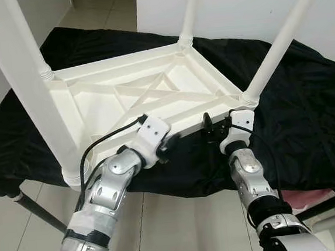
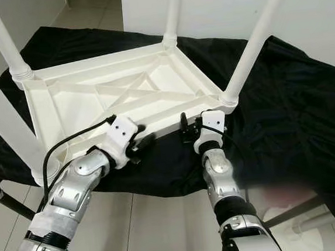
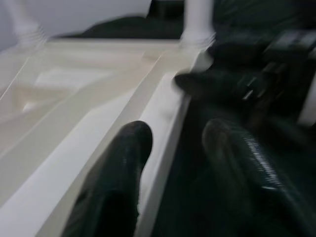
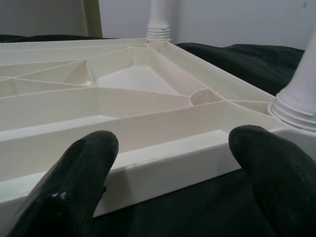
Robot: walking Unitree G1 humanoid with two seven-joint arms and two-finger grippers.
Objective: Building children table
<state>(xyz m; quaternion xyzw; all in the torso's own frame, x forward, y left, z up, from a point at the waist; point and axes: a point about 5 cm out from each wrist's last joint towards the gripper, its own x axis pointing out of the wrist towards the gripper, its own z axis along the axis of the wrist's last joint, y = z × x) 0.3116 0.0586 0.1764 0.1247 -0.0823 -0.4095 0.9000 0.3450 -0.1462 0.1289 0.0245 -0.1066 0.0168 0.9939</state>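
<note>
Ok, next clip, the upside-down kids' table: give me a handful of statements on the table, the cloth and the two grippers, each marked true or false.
1. The white table lies upside down with its legs pointing up. True.
2. It rests on a red cloth. False: the cloth under it is black.
3. Both grippers are at the table's near edge. True: the left gripper has one finger on either side of the rim, and the right gripper faces the same edge closer to the corner leg.
4. The right gripper is shut tight on a leg. False: it is open, its fingers spread wide before the rim.
5. All legs are lying loose on the cloth. False: the legs in view stand in the corner sockets.
</note>
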